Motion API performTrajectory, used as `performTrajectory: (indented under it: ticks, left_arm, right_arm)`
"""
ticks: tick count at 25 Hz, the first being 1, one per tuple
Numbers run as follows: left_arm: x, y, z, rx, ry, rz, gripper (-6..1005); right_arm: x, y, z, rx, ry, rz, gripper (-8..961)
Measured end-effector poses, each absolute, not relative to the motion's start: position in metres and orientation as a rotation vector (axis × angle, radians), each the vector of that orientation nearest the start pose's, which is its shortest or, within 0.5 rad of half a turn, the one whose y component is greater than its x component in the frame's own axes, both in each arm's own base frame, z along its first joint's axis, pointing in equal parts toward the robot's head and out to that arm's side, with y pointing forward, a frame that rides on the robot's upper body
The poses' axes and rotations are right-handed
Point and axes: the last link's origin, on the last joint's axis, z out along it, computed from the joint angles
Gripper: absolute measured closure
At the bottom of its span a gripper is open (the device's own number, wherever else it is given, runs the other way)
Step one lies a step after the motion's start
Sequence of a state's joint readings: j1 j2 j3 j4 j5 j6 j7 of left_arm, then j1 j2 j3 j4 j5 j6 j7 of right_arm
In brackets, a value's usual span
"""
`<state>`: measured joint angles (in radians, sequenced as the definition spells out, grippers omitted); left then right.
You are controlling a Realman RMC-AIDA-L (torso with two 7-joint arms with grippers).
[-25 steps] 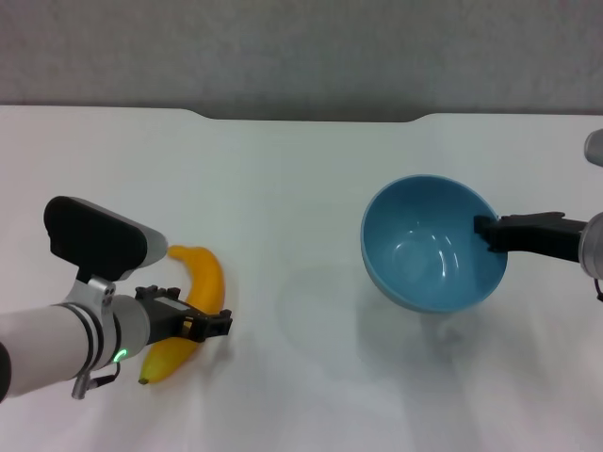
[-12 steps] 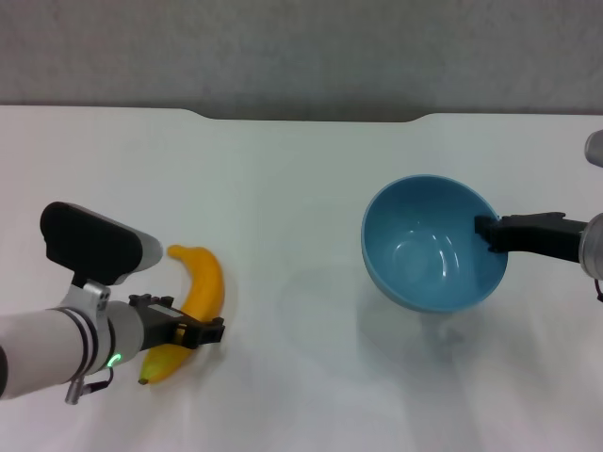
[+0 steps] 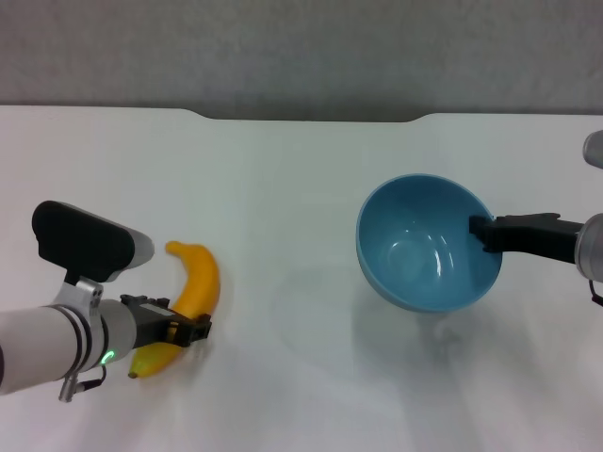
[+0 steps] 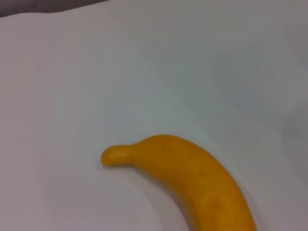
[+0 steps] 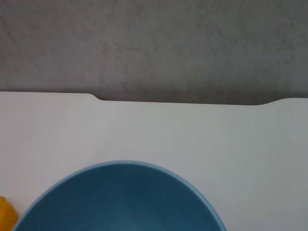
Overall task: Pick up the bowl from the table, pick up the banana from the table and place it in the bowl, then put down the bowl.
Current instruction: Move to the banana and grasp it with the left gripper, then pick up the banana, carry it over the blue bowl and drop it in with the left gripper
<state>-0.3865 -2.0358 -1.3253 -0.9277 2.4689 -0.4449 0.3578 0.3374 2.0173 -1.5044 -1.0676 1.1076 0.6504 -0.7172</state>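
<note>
The light-blue bowl (image 3: 424,250) hangs tilted a little above the white table (image 3: 301,179), with its shadow under it. My right gripper (image 3: 480,232) is shut on the bowl's right rim. The bowl's inside fills the lower part of the right wrist view (image 5: 120,202). The yellow-orange banana (image 3: 200,278) lies on the table at the left. My left gripper (image 3: 193,330) is over the banana's near half and hides part of it. The left wrist view shows the banana's far end (image 4: 192,178) on the bare table.
The table's far edge has a shallow notch (image 3: 311,115) with a grey wall behind it. Bare tabletop lies between the banana and the bowl. A sliver of the banana (image 5: 4,214) shows at the edge of the right wrist view.
My left gripper has drawn back to the left along the banana's near half. The banana's near end has shifted slightly left. The bowl has moved slightly left in my right gripper.
</note>
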Motion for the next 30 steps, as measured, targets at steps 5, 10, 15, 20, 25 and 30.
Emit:
performTrajectory:
  ticks: [5, 10, 15, 20, 25, 30]
  left_arm:
    - [-0.290, 0.361, -0.070, -2.139, -1.000, 0.083, 368]
    - [-0.287, 0.364, -0.067, -2.127, -1.015, 0.049, 476]
    - [-0.279, 0.371, -0.058, -2.098, -1.001, -0.018, 498]
    - [-0.249, 0.383, -0.037, -2.068, -0.938, -0.165, 496]
    - [-0.213, 0.388, -0.017, -2.056, -0.853, -0.298, 495]
    - [-0.177, 0.389, -0.012, -2.085, -0.832, -0.431, 493]
  right_arm:
    - [0.266, 0.380, -0.006, -2.114, 1.128, 0.295, 922]
    - [0.271, 0.379, -0.005, -2.103, 1.142, 0.289, 921]
    - [0.273, 0.379, -0.007, -2.111, 1.130, 0.273, 921]
    - [0.278, 0.380, -0.011, -2.125, 1.130, 0.244, 921]
    - [0.274, 0.389, -0.023, -2.159, 1.142, 0.208, 922]
    - [0.266, 0.402, -0.041, -2.204, 1.196, 0.173, 922]
